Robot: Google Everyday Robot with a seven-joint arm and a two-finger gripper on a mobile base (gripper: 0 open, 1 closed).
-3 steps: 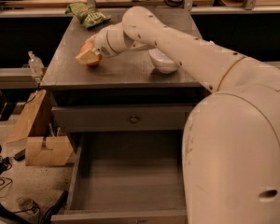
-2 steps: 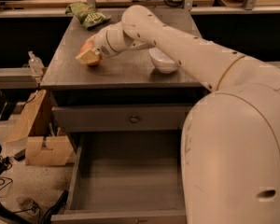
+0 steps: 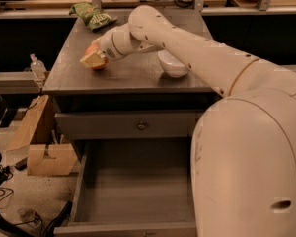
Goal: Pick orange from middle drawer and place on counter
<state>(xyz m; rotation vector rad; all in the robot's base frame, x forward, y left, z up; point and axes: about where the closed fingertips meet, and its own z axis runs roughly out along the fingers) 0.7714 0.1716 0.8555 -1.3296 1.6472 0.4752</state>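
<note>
- Camera view puts the claw (image 3: 92,59) over the left part of the worktop (image 3: 138,78), at the end of the arm reaching in from the right.
- I read the claw as letting go of the orange (image 3: 92,50). The fruit sits inside it, so there is no sideways offset to close.
- What my next move turns on is the gap underneath. The orange is either touching the worktop or just above it, and I cannot tell which.
- Only part of the orange shows past the claw's pale tip. It looks small, round, smooth and evenly coloured, with no long axis to line up.
- The middle drawer (image 3: 133,181) stands pulled out well below, and the orange is not in it.
- A white bowl (image 3: 172,64) sits apart on the claw's right, so letting go here looks safe to me.
</note>
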